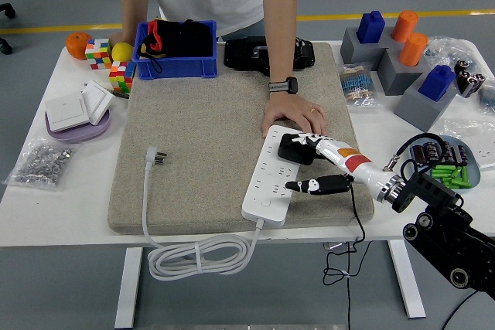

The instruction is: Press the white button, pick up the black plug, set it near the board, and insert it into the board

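Mat (pixel 209 152) sits mid-bench (pixel 77 199) w/ power strip (pixel 272 175) on its front-right, plug (pixel 295 148) on strip's far end, person's hand (pixel 292 116) just behind, bin (pixel 176 50) at mat's back-left corner, cubes (pixel 108 63) & switch plates (pixel 76 106) to the left, blocks (pixel 402 63) far right.
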